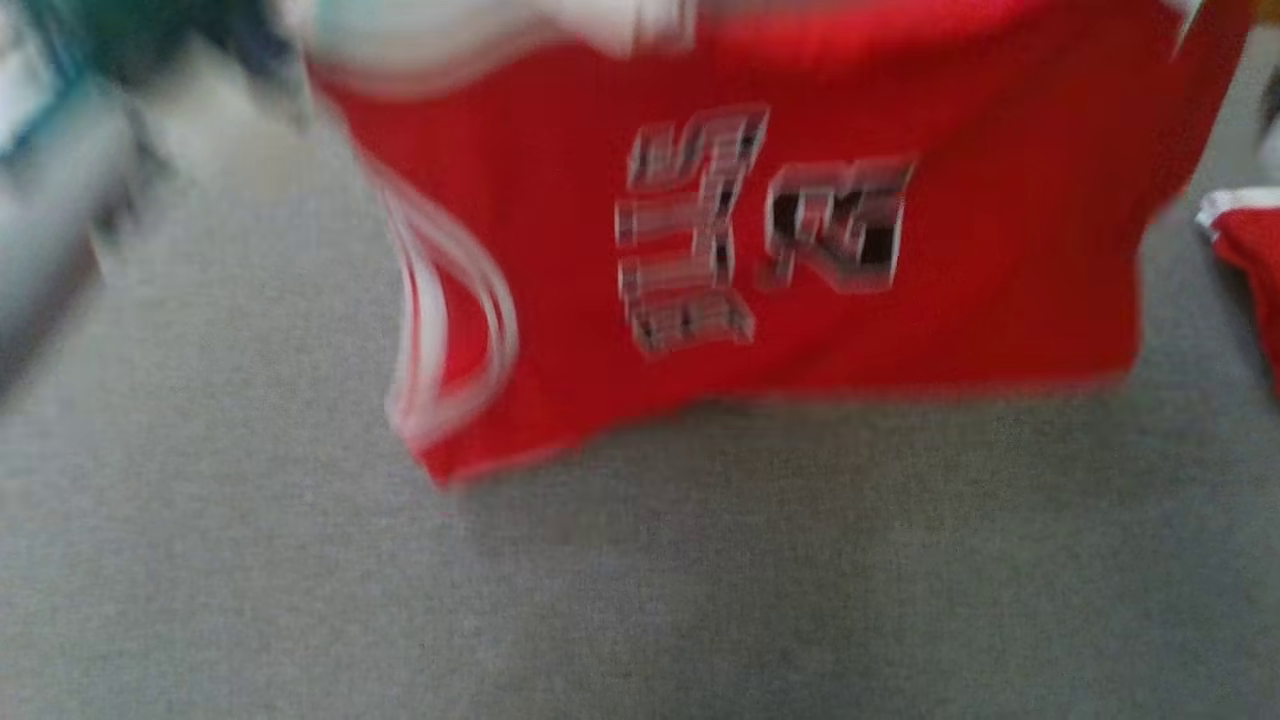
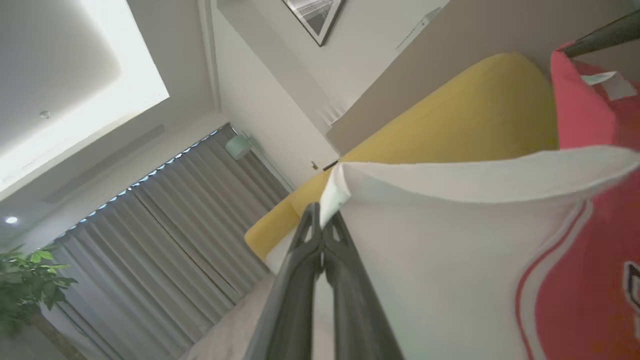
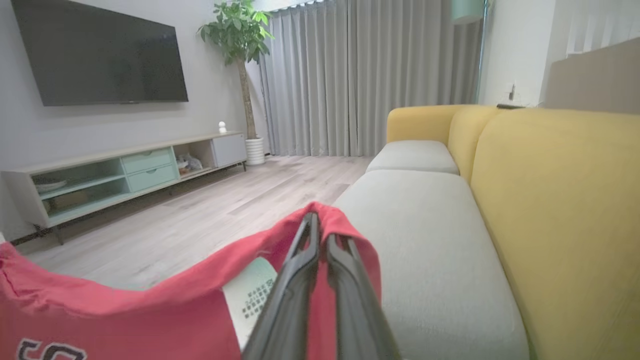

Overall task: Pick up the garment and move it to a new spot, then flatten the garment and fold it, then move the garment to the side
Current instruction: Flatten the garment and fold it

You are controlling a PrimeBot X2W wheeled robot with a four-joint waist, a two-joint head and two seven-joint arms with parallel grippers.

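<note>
The garment (image 1: 800, 250) is a red jersey with white trim and a printed number. In the blurred head view it hangs spread out above the grey seat cushion (image 1: 640, 580). In the left wrist view my left gripper (image 2: 320, 220) is shut on the garment's white edge (image 2: 450, 240). In the right wrist view my right gripper (image 3: 320, 230) is shut on the garment's red edge (image 3: 150, 300), beside a white label (image 3: 252, 295). The cloth stretches between the two grippers.
A yellow sofa back (image 3: 560, 210) and grey seat cushions (image 3: 430, 240) lie to the right. Another red cloth (image 1: 1250, 270) lies at the head view's right edge. A TV stand (image 3: 125, 170), potted plant (image 3: 240, 60) and wood floor (image 3: 210, 215) stand beyond.
</note>
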